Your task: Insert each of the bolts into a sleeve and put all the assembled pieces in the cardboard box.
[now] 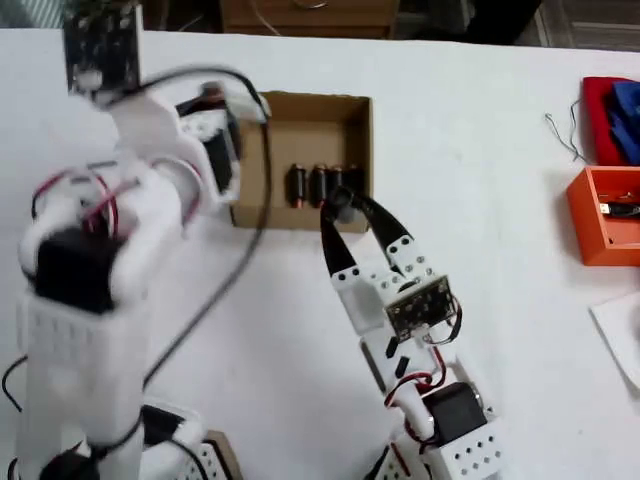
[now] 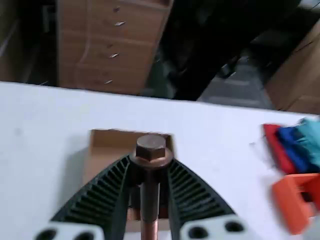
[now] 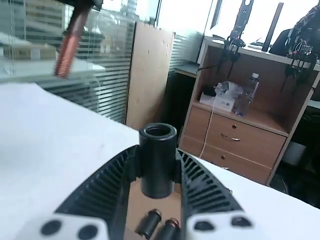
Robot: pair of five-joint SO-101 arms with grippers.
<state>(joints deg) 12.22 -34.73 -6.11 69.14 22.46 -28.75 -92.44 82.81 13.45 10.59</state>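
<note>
1. Bolt is clamped in our left gripper just under its hex head and held off the table, which we judge leaves the shank free to insert.
2. Our right gripper is closed around the sleeve, holding it upright with the bore facing up to receive the shank.
3. We hold the sleeve at the near wall of the cardboard box, where four assembled pieces lie, so the drop-off should be short.
</note>
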